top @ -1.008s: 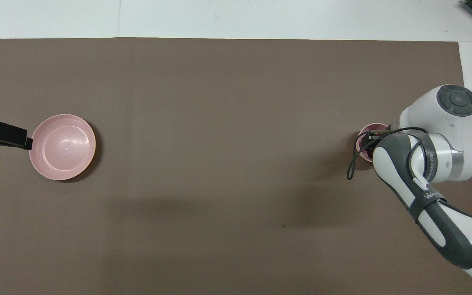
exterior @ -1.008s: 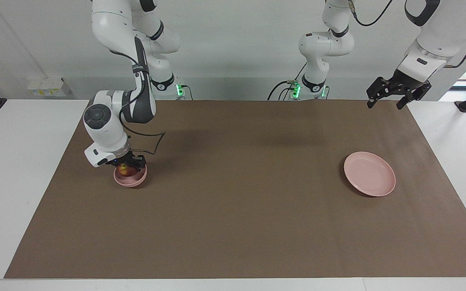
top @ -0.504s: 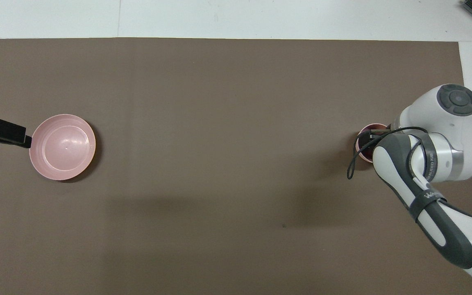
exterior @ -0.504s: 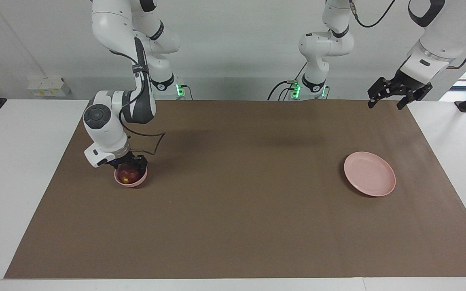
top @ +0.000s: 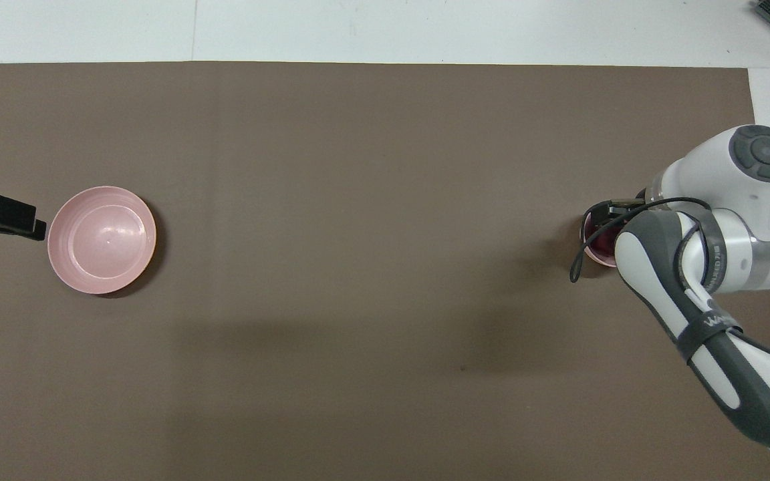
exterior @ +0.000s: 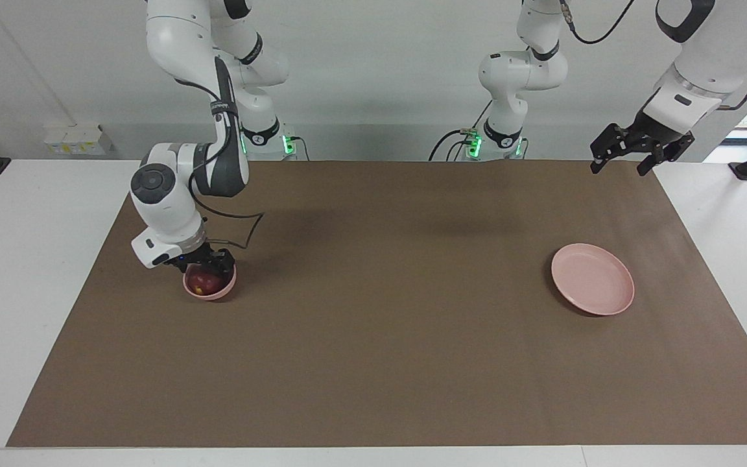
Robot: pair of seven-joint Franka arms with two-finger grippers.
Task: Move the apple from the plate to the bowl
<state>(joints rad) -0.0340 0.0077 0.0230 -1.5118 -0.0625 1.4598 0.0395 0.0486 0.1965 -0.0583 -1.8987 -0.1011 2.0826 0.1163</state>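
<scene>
Apple (exterior: 203, 282): You see it lying in the bowl (exterior: 225, 288), sunk low inside the wall, so the move looks done in substance.
Bowl: It sits on the desk (exterior: 373, 337) at the right arm's end, well apart from the plate (exterior: 592, 279), which is bare at the left arm's end.
Right gripper (exterior: 208, 261): It hangs just over the bowl's rim with fingers spread and nothing in them; your apple rests free below, which fits a release straight down into a bowl barely wider than the fruit.
Left gripper (exterior: 629, 150): It waits in the air near the plate, nearer the robots than it, fingers apart and empty, clear of the work.
Facing view: This shows you the apple's red skin inside the bowl and the gap under the right gripper.
Overhead view: Here the right arm covers most of the bowl (top: 588, 235); only a sliver of rim and dark red shows, but the plate (top: 101, 239) reads plainly empty.
Next, by your judgement: lift the right gripper straight up so a finger does not catch the rim.
</scene>
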